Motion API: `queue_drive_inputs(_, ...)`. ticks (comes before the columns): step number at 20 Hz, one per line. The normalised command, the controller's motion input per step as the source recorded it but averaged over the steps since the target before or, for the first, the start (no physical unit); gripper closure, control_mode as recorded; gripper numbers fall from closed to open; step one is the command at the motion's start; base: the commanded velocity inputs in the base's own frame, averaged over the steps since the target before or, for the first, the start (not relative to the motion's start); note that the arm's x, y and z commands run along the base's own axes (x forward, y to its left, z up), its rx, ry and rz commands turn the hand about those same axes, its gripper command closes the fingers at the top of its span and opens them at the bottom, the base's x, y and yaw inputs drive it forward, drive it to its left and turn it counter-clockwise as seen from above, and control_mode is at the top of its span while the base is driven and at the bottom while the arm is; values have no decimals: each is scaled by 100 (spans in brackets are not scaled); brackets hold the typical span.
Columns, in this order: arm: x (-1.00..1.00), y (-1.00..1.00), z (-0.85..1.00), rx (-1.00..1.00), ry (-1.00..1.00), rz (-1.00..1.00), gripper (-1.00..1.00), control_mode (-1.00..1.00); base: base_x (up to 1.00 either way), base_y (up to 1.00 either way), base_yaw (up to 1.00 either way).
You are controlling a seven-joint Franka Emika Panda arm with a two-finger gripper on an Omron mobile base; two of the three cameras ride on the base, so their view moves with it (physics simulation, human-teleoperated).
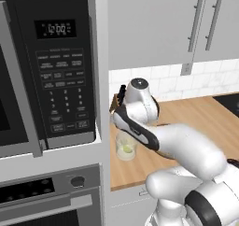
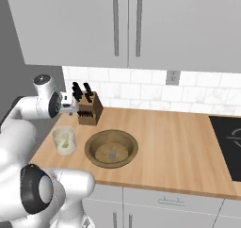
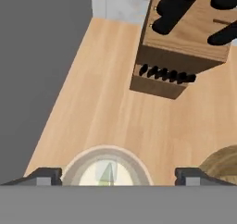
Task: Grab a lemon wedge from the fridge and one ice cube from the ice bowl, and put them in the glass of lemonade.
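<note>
Right base view: wooden desk (image 2: 179, 147) running under grey wall cabinets (image 2: 141, 24) and a white tiled backsplash (image 2: 141, 93). On it, near the left end, the glass of lemonade (image 2: 64, 140), upright, with a small yellow-green lemon wedge (image 2: 64, 145) lying in the pale liquid. Just beside it to the right, apart from it, the ice bowl (image 2: 111, 148), tan-brown, wide and shallow, with one small pale ice cube (image 2: 112, 153) on its floor. Behind both, against the tiles, a wooden knife block (image 2: 89, 109) with dark handles. A black cooktop (image 2: 228, 142) sits at the far right of the desk.

Hand view: the gripper (image 3: 113, 176) looks straight down at the glass, its rim centred between the two dark fingertips (image 3: 44, 176); the jaws are spread wide and pinch nothing. The wedge shows in the glass below. The knife block lies ahead, the bowl's edge at the lower right.

Left base view: a black microwave (image 1: 46, 71) above an oven (image 1: 46, 197), left of the desk; the white arm partly covers the glass.
</note>
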Motion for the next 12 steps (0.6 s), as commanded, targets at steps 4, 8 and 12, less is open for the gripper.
queue_drive_inputs(4,-100,-87,100,19,-54,0,-100,-100,0,0,0)
queue_drive_inputs(8,-100,-100,86,45,-48,0,-100,-100,0,0,0)
queue_drive_inputs(12,-100,-100,82,48,-47,0,-100,-100,0,0,0)
